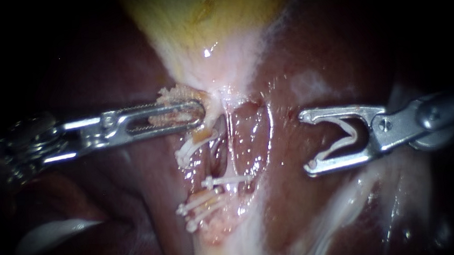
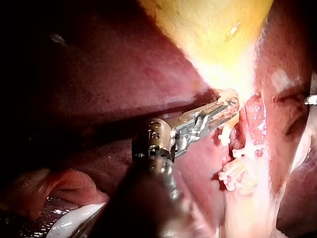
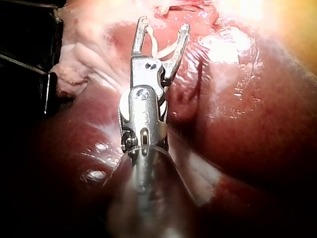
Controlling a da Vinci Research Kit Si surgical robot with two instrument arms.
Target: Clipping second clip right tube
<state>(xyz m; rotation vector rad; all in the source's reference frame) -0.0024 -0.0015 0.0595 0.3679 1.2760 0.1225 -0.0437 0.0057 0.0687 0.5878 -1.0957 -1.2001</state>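
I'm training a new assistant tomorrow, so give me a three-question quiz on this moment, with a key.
1. True or false: the right instrument holds its loaded clip closed around a tube.
2. The left instrument has its jaws shut on: A) the liver, B) tissue at the gallbladder's narrow end, C) a clip.
3. Fill in: the loaded clip sits ____ the right instrument's jaws.
Key: 1 false; 2 B; 3 between.

Two instruments, five clips.
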